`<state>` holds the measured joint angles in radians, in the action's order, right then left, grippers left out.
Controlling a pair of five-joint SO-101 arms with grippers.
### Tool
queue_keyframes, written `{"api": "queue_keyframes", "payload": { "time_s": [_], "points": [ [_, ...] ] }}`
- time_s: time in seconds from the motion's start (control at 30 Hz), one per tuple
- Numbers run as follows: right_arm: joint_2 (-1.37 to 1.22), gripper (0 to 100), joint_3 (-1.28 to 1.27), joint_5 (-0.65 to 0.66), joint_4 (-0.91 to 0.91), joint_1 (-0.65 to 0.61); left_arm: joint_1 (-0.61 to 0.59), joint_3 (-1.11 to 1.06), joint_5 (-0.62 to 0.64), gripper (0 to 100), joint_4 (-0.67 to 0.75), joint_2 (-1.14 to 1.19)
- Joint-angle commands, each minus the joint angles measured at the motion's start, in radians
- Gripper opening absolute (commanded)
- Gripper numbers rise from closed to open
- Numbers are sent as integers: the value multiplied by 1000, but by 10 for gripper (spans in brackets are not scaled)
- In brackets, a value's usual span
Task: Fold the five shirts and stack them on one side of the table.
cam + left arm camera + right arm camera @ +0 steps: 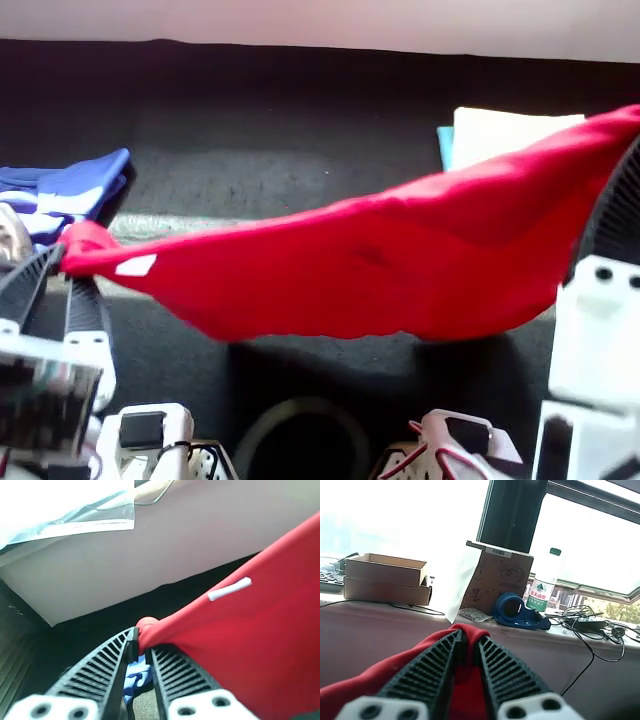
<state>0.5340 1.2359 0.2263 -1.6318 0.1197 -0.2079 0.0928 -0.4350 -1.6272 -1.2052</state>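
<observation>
High view, bench: dark bench [250, 150], with a pale wall behind it.
High view, red shirt: the red shirt [400, 260] is stretched in the air, held up by its two ends and sagging in the middle above the bench.
High view, other shirts: a blue shirt [70, 190] lies at the left edge and a white folded shirt [505, 130] far right.
Left wrist view, left pincer: the left pincer [143, 641] is clamped tight on a bunched corner of the red shirt, with a white tag [230, 589] nearby.
Right wrist view, right pincer: the right pincer [468, 642] is closed on red fabric; cardboard boxes [385, 577] and a tape dispenser [517, 612] sit on the sill behind.
</observation>
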Motion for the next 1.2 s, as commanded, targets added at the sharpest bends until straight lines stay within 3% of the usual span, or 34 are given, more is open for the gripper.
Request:
{"api": "queue_keyframes", "payload": {
  "time_s": [0.0, 0.1, 0.33, 0.47, 0.77, 1.07, 1.17],
  "points": [
    [33, 6, 10, 8, -1, 8, -56, 10, 3, 9, 46, -53],
    [48, 6, 10, 5, -1, 8, -114, 53, 3, 9, 80, -56],
    [44, 6, -4, -31, 7, -12, -120, 94, 3, 9, 97, -54],
    [42, 6, -166, -35, 61, -79, -122, 21, 3, 9, 141, -28],
    [44, 6, -780, -34, 415, -162, -122, -180, 3, 9, 287, 194],
    [41, 6, -1320, 91, 819, -263, -119, -188, 2, 9, 445, 564],
    [39, 6, -1429, 91, 946, -271, -117, -188, -54, 9, 511, 705]
  ]
}}
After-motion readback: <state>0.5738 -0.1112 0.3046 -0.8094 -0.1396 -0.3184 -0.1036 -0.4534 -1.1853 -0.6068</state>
